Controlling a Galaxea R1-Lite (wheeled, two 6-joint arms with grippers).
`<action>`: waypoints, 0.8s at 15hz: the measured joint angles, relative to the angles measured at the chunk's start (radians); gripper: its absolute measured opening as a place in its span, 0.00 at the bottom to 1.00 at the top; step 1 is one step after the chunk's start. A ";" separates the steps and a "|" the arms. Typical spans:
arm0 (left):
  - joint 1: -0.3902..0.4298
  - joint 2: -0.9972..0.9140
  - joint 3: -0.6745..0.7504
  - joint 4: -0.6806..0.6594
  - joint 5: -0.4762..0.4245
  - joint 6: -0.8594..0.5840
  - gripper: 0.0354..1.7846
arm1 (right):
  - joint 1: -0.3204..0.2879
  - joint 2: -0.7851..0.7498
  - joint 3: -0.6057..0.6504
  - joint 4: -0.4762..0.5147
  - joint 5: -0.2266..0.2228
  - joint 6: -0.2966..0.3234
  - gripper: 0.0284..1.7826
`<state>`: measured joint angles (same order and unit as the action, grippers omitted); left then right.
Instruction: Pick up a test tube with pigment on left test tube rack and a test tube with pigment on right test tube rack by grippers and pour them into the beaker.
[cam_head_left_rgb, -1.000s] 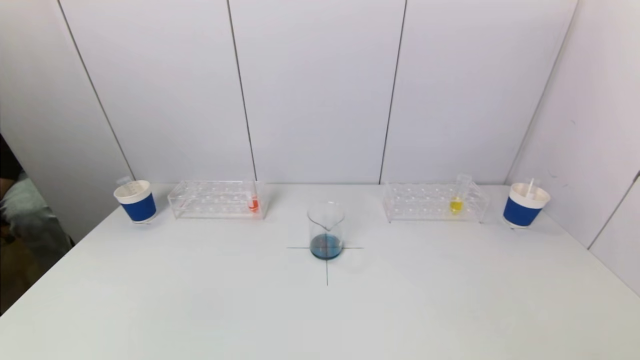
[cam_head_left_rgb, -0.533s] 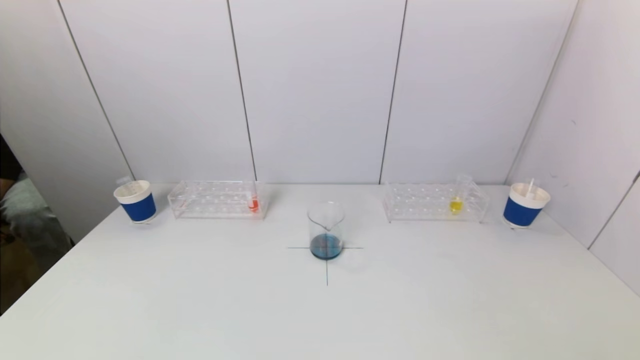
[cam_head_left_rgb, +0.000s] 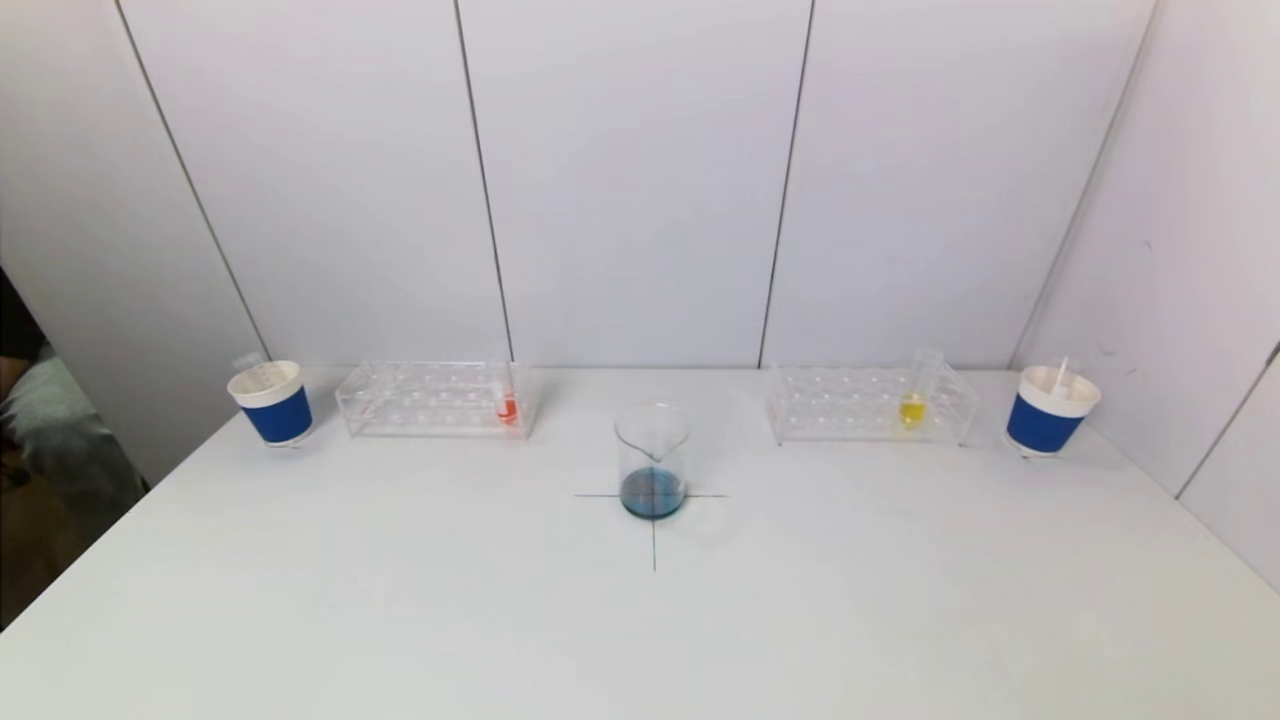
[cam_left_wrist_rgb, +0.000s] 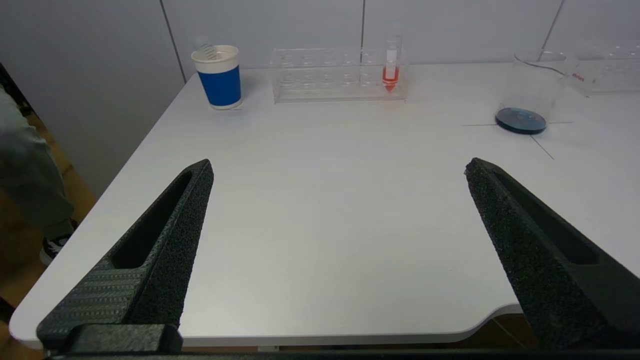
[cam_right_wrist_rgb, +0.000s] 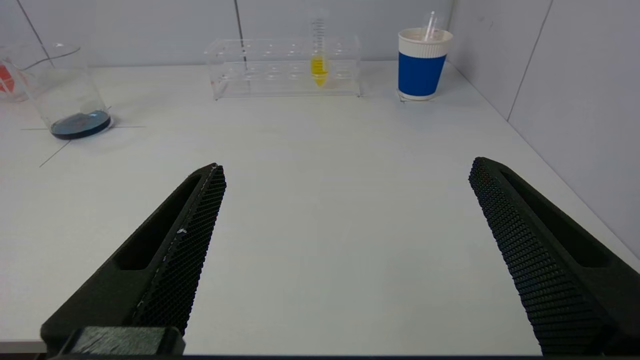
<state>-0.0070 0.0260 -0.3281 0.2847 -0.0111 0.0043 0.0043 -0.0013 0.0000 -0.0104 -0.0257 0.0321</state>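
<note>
A clear beaker (cam_head_left_rgb: 652, 462) with dark blue liquid at its bottom stands on a cross mark at the table's middle. The left clear rack (cam_head_left_rgb: 437, 399) holds a test tube with red pigment (cam_head_left_rgb: 507, 402) at its inner end. The right clear rack (cam_head_left_rgb: 868, 404) holds a test tube with yellow pigment (cam_head_left_rgb: 915, 395). Neither gripper shows in the head view. My left gripper (cam_left_wrist_rgb: 339, 167) is open and empty near the table's front edge, far from the red tube (cam_left_wrist_rgb: 391, 65). My right gripper (cam_right_wrist_rgb: 346, 167) is open and empty, far from the yellow tube (cam_right_wrist_rgb: 318, 55).
A blue-and-white paper cup (cam_head_left_rgb: 272, 402) stands left of the left rack, and another (cam_head_left_rgb: 1049, 408) with a tube in it stands right of the right rack. A white wall (cam_head_left_rgb: 1180, 250) runs along the table's right side. A person (cam_left_wrist_rgb: 25, 165) stands past the left edge.
</note>
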 joint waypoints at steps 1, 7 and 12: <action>0.000 -0.010 0.036 -0.018 0.001 0.010 0.99 | 0.000 0.000 0.000 0.000 0.000 0.000 0.99; 0.001 -0.027 0.278 -0.220 -0.002 0.021 0.99 | 0.000 0.000 0.000 0.000 0.000 0.000 0.99; 0.000 -0.028 0.313 -0.263 0.007 -0.003 0.99 | 0.000 0.000 0.000 0.000 0.000 0.000 0.99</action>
<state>-0.0066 -0.0017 -0.0153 0.0219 -0.0038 0.0013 0.0043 -0.0013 0.0000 -0.0104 -0.0257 0.0321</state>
